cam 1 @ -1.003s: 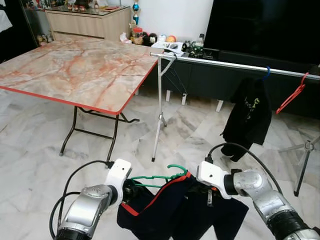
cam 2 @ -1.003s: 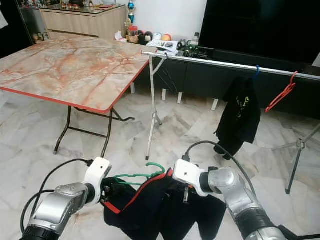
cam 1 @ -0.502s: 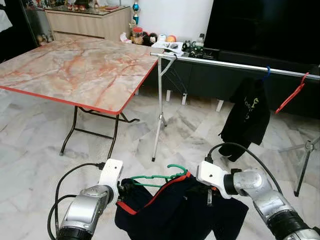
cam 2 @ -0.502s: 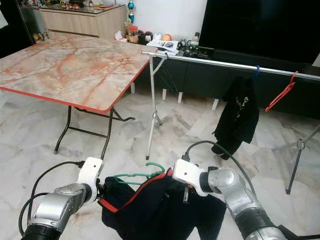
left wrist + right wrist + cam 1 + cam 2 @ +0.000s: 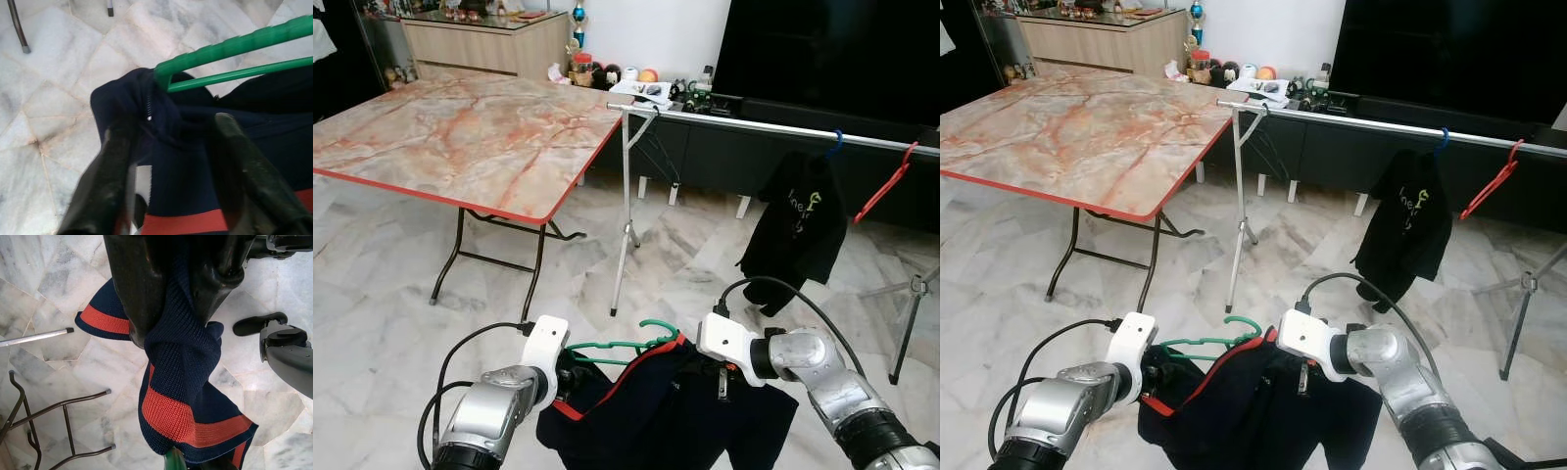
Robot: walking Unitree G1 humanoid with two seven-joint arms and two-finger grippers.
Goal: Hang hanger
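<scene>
Well short of the rail (image 5: 783,127), the green hanger (image 5: 617,345) hangs between the arms, the right pincer (image 5: 181,308) clamped on its navy garment (image 5: 666,421) and the left pincer (image 5: 171,161) spread around the shoulder; lift level, hook leading.

Head stereo pair looks fwd/down across room; both wrist cams sit close, sharing the navy garment (image 5: 195,147).

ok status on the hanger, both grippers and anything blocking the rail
Right gripper shut on navy garment. Left gripper open around its other end, by green hanger. Rail ahead; black shirt, red hanger on it.
</scene>
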